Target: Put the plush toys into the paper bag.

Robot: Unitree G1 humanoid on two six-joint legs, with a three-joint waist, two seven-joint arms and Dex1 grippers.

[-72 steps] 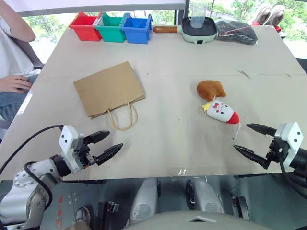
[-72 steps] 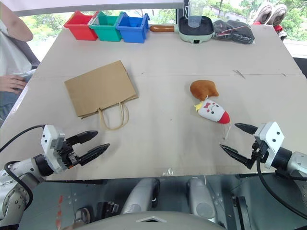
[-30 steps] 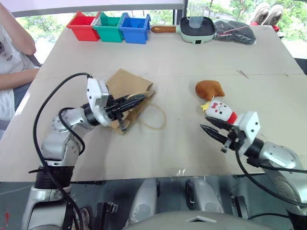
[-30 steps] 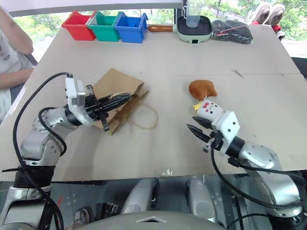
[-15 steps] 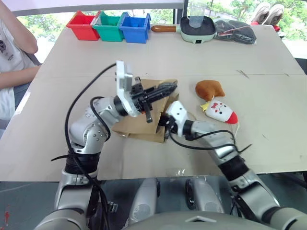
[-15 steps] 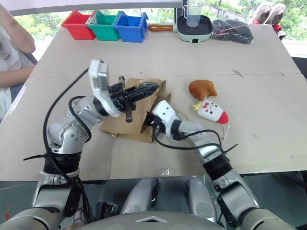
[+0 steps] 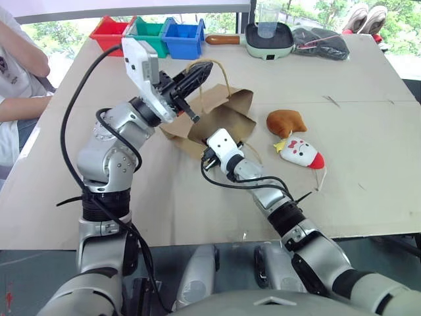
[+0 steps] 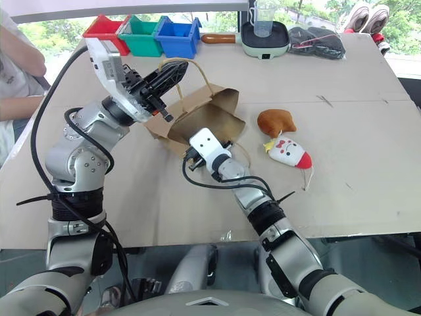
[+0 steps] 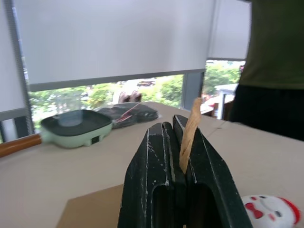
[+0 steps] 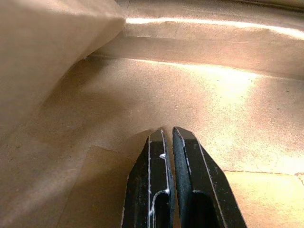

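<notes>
While both plush toys still lie on the table (image 7: 368, 191) outside the paper bag (image 7: 223, 108), I count nothing as packed yet; I'd call this the bag-opening step, with both toys left to load. My left gripper (image 7: 197, 69) is raised, pointing up and toward the bag's far side, jaws closed on one paper handle (image 9: 189, 137), which lifts the bag's upper edge. My right gripper (image 10: 172, 142) reaches level into the bag's mouth, jaws closed with nothing between them, brown paper just ahead of the tips and on all sides. The drumstick toy (image 7: 287, 123) and the white cone toy (image 7: 300, 152) touch each other, well to the right of both jaws, beside the bag's mouth.
</notes>
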